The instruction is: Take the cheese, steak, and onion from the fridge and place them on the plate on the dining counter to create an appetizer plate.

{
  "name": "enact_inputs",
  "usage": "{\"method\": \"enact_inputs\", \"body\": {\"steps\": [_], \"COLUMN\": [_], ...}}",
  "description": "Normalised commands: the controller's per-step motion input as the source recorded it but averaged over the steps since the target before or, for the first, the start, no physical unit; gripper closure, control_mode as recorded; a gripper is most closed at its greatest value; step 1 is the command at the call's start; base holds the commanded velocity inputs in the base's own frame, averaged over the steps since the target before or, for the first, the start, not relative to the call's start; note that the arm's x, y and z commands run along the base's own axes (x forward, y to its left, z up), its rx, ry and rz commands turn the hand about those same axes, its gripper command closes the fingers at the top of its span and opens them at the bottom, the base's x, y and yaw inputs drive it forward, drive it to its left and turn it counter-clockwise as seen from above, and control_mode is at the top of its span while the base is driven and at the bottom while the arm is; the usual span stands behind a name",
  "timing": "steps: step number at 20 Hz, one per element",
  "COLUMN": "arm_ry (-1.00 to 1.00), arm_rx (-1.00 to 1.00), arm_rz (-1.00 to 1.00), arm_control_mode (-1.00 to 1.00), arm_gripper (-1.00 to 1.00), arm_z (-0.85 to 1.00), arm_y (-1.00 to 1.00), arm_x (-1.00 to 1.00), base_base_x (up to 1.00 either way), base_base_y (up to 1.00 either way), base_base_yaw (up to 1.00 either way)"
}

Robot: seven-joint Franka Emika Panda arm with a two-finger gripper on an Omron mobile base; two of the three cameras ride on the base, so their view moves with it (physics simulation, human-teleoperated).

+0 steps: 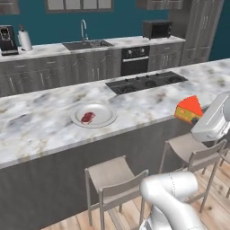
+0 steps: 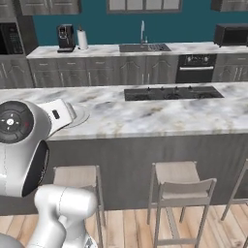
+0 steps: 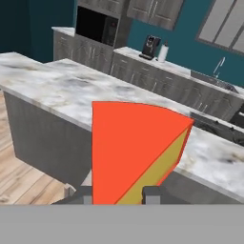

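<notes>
The dining counter (image 1: pixel 45 121) runs across the room, its marble top carrying a black cooktop (image 1: pixel 146 82) toward the far edge. Stools (image 1: pixel 114 179) stand along its near side. The plate (image 1: pixel 94 114) rests on the top close to the near edge, left of the cooktop, and the steak (image 1: pixel 87 117) lies on the plate's left part. Toward the counter's right end, by the near edge, the gripper (image 3: pixel 114 193) holds the cheese (image 1: pixel 188 109) just short of the marble, its two tips closed against the wedge's lower sides, red rind toward the hand camera.
</notes>
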Motion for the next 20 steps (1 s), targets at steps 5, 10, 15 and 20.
{"method": "enact_inputs", "body": {"steps": [5,10,15,20], "arm_ry": [0.0,0.0,0.19,0.17], "arm_rx": [0.0,0.0,-0.01,-0.03], "arm_rz": [0.0,0.0,0.07,0.07], "arm_control_mode": [1.0,1.0,-1.0,-1.0], "arm_gripper": [1.0,1.0,1.0,1.0], "arm_z": [0.0,0.0,-0.12,-0.18], "arm_y": [0.0,0.0,0.63,0.83], "arm_x": [0.0,0.0,0.63,0.78], "base_base_x": [0.46,0.35,0.0,0.0], "base_base_y": [0.27,0.22,0.0,0.0], "base_base_yaw": [-0.11,-0.07,0.0,0.0]}}
